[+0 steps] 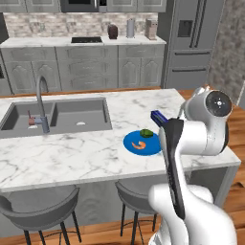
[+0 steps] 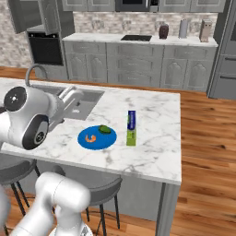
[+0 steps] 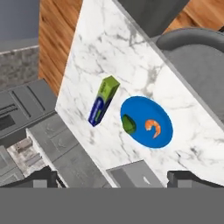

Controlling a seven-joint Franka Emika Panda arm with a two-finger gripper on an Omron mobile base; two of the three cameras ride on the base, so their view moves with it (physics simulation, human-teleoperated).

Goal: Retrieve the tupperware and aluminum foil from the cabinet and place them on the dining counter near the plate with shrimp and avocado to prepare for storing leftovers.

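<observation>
The aluminum foil (image 1: 158, 117) (image 2: 132, 127) (image 3: 103, 100), a slim dark-blue box with a green end, lies flat on the dining counter (image 1: 72, 153) (image 2: 152, 143) (image 3: 109, 48). It lies just beside the blue plate with shrimp and avocado (image 1: 142, 143) (image 2: 97, 137) (image 3: 146, 121). My gripper (image 3: 113, 178) (image 2: 73, 97) hovers above the counter on the sink side of the plate, open and holding nothing. The tupperware is out of view. A grey cabinet (image 2: 27, 14) with its door swung open stands at the far left wall.
A steel double sink (image 1: 57, 115) with an arched faucet (image 1: 42, 103) takes up the counter's left part. Grey stools (image 1: 38, 206) (image 1: 139, 194) (image 3: 192, 57) stand along the near side. The cooktop worktop (image 1: 86, 40) and fridge (image 1: 191, 38) are behind.
</observation>
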